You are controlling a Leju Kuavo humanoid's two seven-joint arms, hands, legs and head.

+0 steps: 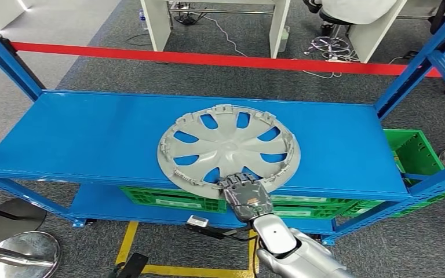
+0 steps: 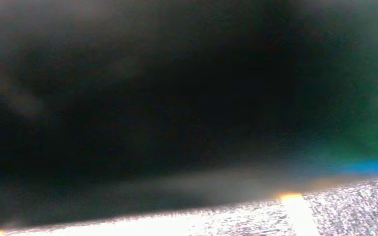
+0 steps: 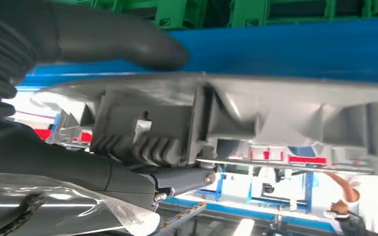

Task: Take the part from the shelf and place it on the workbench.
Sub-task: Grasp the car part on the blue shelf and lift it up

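The hubcap (image 1: 229,149), a grey plastic wheel cover with curved spokes and clips around its rim, lies inner side up on the top board of the blue shelf (image 1: 92,136), a little right of the board's middle and close to the front edge. Its near rim reaches the front edge of the board.

The right robot hand (image 1: 244,192) is grasping the hubcap at that near rim. In the head view its dark fingers (image 1: 237,178) lie over the top of the rim. In the right wrist view the thick grey thumb (image 3: 123,42) sits on one face of the rim while the darker fingers (image 3: 138,147) curl in against the ribbed inner side (image 3: 285,113), so the edge is pinched between them. The silver arm (image 1: 292,249) comes up from the lower right of the head view.

The left wrist view is dark and blurred, with a strip of speckled floor (image 2: 354,206) and a yellow line (image 2: 299,212); whether the left robot hand is released or clenched cannot be told.

Under the top board, green crates (image 1: 168,198) stand on the lower level, and another green crate (image 1: 417,152) sits at the right end. Beyond the shelf a red tape (image 1: 208,58) runs across grey carpet, with white furniture legs (image 1: 156,23) behind it. Yellow floor marking (image 1: 126,238) lies in front of the shelf.
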